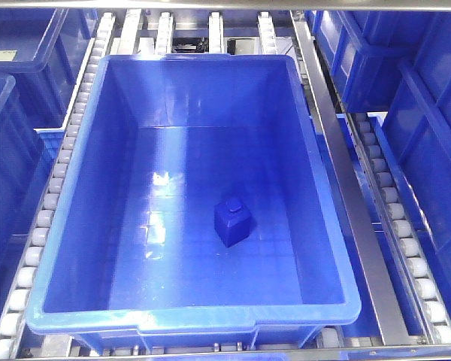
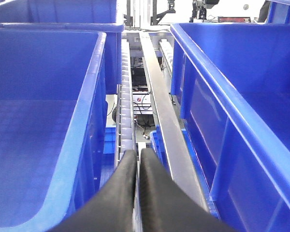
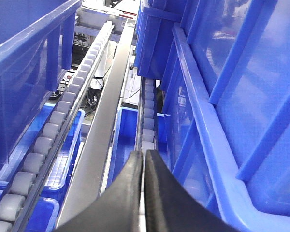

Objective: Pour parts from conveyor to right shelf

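Over the shelf (image 1: 338,173) we see both arms only from their wrist views. Left gripper (image 2: 137,159) points along a roller row (image 2: 125,96) and steel rail (image 2: 159,96) between two totes, jaws pressed together with nothing between them. Right gripper (image 3: 143,159) sits the same way, jaws closed and empty, aimed down a gap between a rail (image 3: 106,111) and a tote wall (image 3: 203,135), with another roller row (image 3: 63,111) to its left. Neither gripper touches a tote as far as we can tell.

Front view: one big open tote (image 1: 83,135) rests on the rollers (image 1: 56,180), centred in frame. Inside it, one part (image 1: 232,220) stands upright on the tote floor, stud up, slightly right of centre and toward the near side, apart from all walls. More totes sit on both sides; we can see only partly into them. Left wrist view shows the tote on its left (image 2: 77,121) with bare floor where visible.
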You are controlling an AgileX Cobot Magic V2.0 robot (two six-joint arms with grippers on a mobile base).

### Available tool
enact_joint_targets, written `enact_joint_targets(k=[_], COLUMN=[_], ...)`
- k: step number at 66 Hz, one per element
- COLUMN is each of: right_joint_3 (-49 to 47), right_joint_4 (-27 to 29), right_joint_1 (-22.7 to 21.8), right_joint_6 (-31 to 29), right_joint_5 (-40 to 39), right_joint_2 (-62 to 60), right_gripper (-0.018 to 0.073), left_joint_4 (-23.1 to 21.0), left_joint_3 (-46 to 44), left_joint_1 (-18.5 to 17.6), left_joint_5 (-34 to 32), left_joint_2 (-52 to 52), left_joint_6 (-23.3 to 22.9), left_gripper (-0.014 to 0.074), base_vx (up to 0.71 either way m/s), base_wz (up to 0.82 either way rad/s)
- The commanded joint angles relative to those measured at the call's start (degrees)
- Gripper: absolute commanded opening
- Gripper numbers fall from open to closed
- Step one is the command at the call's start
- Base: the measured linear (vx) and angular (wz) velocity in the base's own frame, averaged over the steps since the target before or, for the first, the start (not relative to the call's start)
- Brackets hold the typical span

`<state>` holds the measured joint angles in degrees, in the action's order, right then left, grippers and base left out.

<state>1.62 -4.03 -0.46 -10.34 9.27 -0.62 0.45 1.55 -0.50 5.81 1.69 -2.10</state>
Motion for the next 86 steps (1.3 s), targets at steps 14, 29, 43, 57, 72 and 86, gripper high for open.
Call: enact_joint_targets(k=[14, 29, 43, 57, 72, 86], right_joint_3=[0.4, 0.4, 0.4, 0.4, 0.4, 0.4], right_joint_4=[3.7, 5.9, 5.9, 5.9, 5.9, 5.9], right_joint_1=[-0.3, -0.3, -0.3, -0.3, -0.3, -0.3], right_joint_6=[-0.3, -0.3, -0.3, -0.3, -0.3, -0.3], right_joint_5=[-4.5, -4.5, -4.5, -4.5, -4.5, -4.5], right_joint_2=[-0.8, -0.7, -0.7, -0.7, -0.7, -0.7], right_gripper=[-0.0009, -0.0009, -0.0009, -0.0009, -0.0009, -0.0009], left_joint_4=[-0.5, -0.5, -0.5, -0.5, -0.5, -0.5], left_joint_3=[-1.1, -1.1, -1.1, -1.1, -1.1, -1.1], left_joint_1=[-0.3, -0.3, -0.3, -0.3, -0.3, -0.2], left_joint_5=[-4.5, -4.5, -4.5, -4.5, -4.5, -4.5], left_joint_2=[0.9, 0.9, 0.9, 0.9, 0.9, 0.9], left_joint_6=[-0.5, -0.5, -0.5, -0.5, -0.5, -0.5], left_gripper=[-0.0006, -0.0006, -0.0006, -0.0006, -0.0006, -0.0006], base_vx=[0.00, 0.00, 0.00, 0.00, 0.00, 0.00], base_wz=[0.00, 0.00, 0.00, 0.00, 0.00, 0.00])
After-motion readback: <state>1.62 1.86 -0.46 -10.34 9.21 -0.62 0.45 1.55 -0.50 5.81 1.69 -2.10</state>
